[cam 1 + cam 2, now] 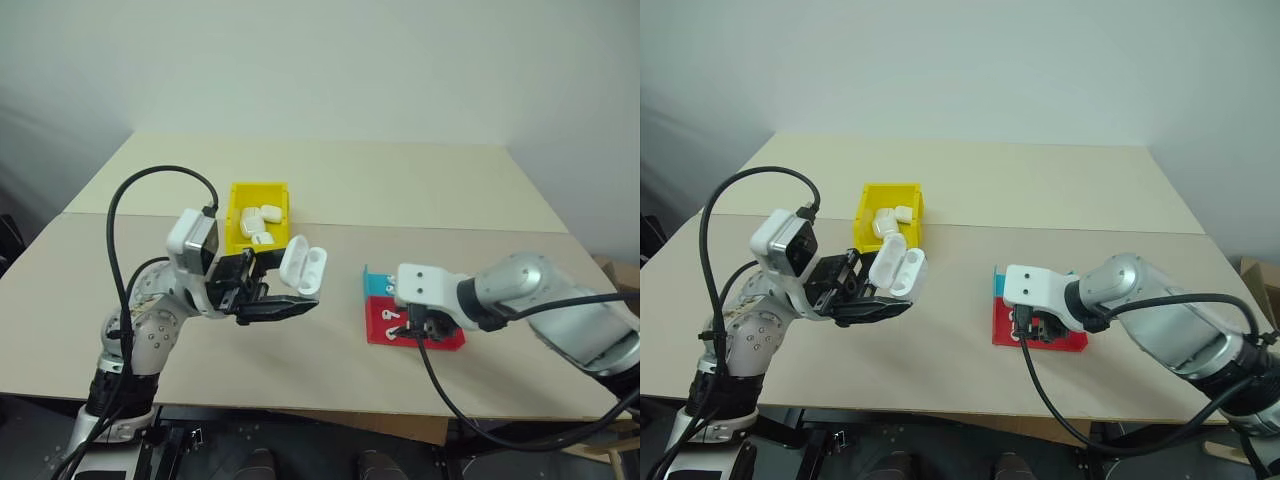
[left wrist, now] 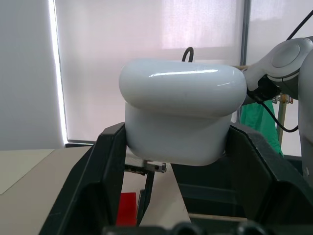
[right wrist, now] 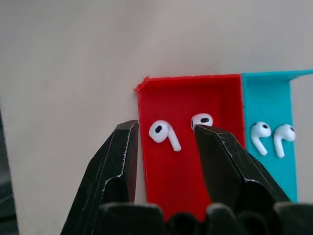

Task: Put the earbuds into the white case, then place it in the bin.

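My left gripper (image 1: 278, 303) is shut on the white case (image 1: 302, 268) and holds it above the table. The case's lid stands flipped open, and in the left wrist view the case (image 2: 181, 112) sits clamped between the two black fingers (image 2: 98, 166). My right gripper (image 3: 166, 129) points down over the red tray (image 3: 171, 186), open, its fingers on either side of one earbud (image 3: 164, 134) without touching it. A second earbud (image 3: 201, 119) lies partly behind one finger. The yellow bin (image 1: 236, 215) stands behind the left gripper.
Several other white cases (image 1: 258, 222) lie in the yellow bin. A blue tray (image 3: 266, 166) adjoins the red one and holds two more earbuds (image 3: 259, 136). A seam runs across the beige table (image 1: 400, 180).
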